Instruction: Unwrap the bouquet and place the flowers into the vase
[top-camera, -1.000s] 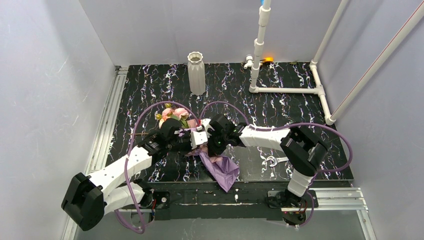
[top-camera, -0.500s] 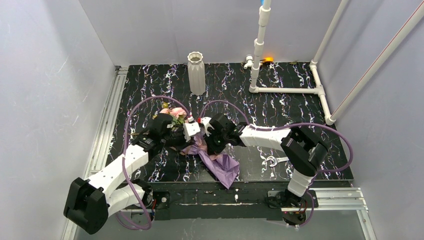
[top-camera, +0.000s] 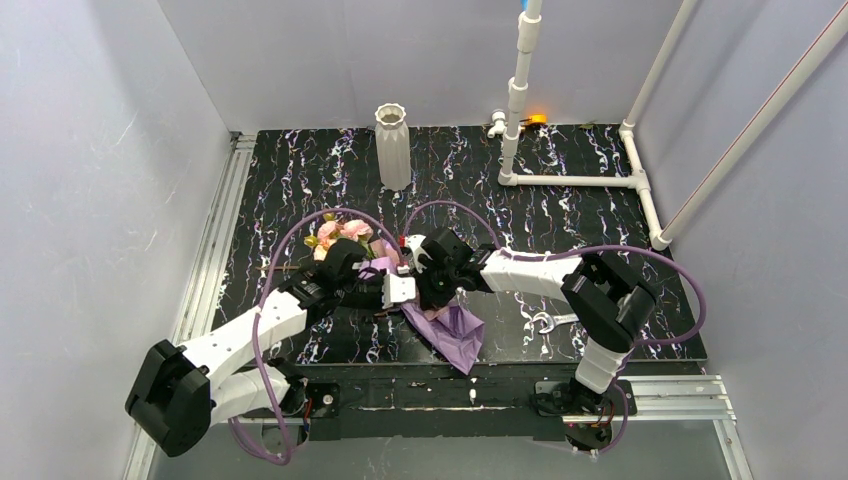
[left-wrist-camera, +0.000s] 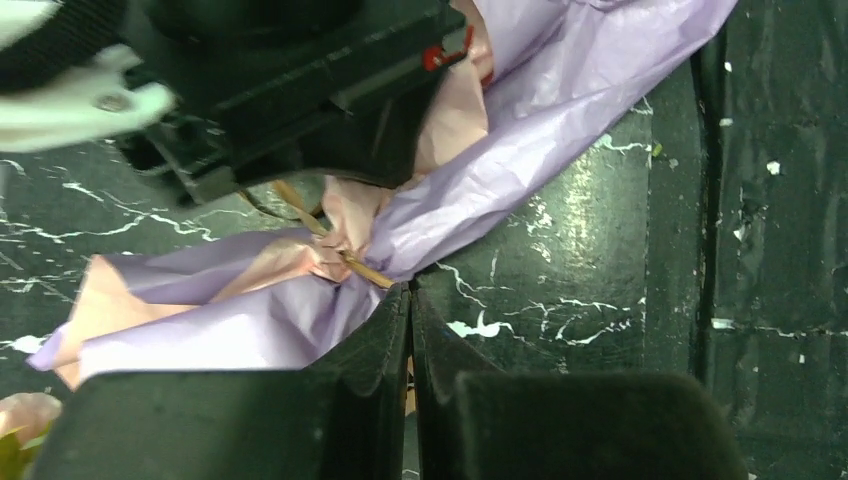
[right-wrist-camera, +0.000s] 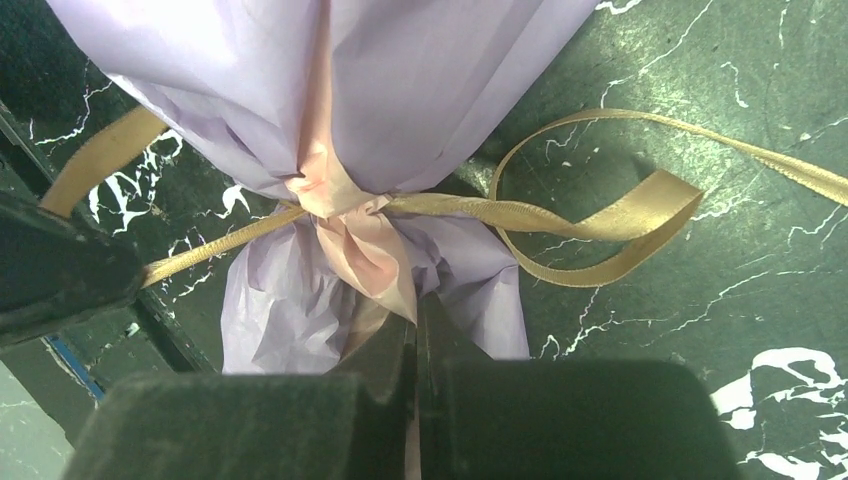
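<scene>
- On my feed the bouquet (top-camera: 447, 332) lay mid-table (top-camera: 600, 210), with its long axis running from the flowers (top-camera: 340, 232) at 10 o'clock to the paper (right-wrist-camera: 450, 80) tail at 4 o'clock.
- The vase (top-camera: 392, 147) stood upright, well apart, at 12 o'clock from the tie.
- I had the left gripper (left-wrist-camera: 410, 295) clenched. It looked pinched on the ribbon (right-wrist-camera: 600, 215) at the knot, reaching in from 8 o'clock.
- The right gripper (right-wrist-camera: 415, 305) was clamped too and seemed to be nipping the paper beside the knot, from 3 o'clock. Neither was nearer.
- I couldn't read any labels or writing anywhere.
</scene>
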